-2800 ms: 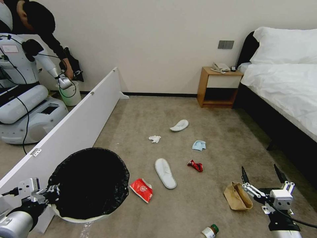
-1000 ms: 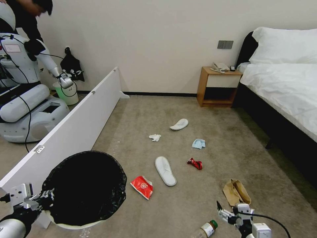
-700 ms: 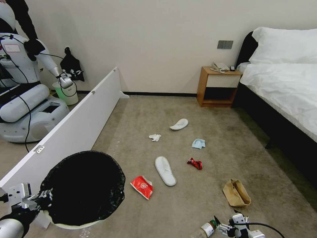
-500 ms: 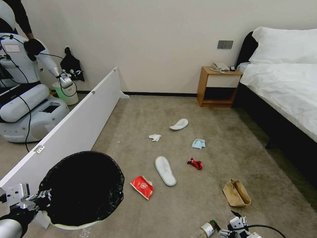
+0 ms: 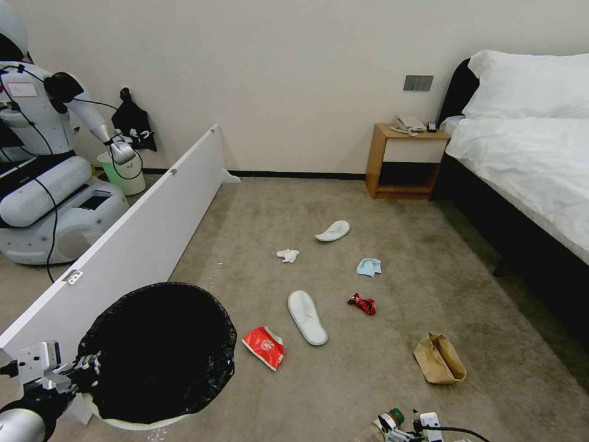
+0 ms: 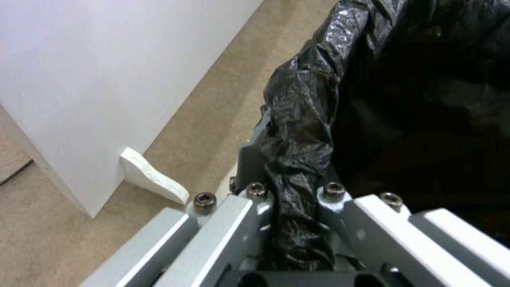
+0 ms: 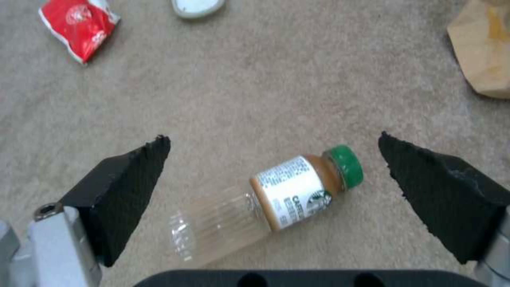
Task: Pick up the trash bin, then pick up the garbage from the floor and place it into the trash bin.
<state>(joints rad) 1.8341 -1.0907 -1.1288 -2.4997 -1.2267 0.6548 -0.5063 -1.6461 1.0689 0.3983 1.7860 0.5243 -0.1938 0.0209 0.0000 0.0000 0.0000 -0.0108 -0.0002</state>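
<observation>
My left gripper (image 5: 83, 371) is shut on the black liner at the rim of the trash bin (image 5: 224, 362), holding it at the lower left; the left wrist view shows the pinched liner (image 6: 297, 167). My right gripper (image 7: 273, 139) hangs open just above the clear green-capped bottle (image 7: 289, 191), which lies on its side between the fingertips. The head view shows that bottle (image 5: 388, 422) at the bottom edge. More garbage lies on the carpet: two white slippers (image 5: 307, 316) (image 5: 333, 231), red packet (image 5: 264, 347), brown paper bag (image 5: 438, 359), crushed can (image 5: 362, 303), mask (image 5: 369, 267), tissue (image 5: 287, 255).
A long white board (image 5: 141, 233) stands along the left. Behind it are another robot (image 5: 43, 184) and a white bucket (image 5: 129, 178). A wooden nightstand (image 5: 405, 162) stands at the far wall and a bed (image 5: 527, 172) runs along the right.
My right gripper has come down from beside the paper bag to just over the bottle, at the view's bottom edge. The bin stays held. The person at the back left has gone.
</observation>
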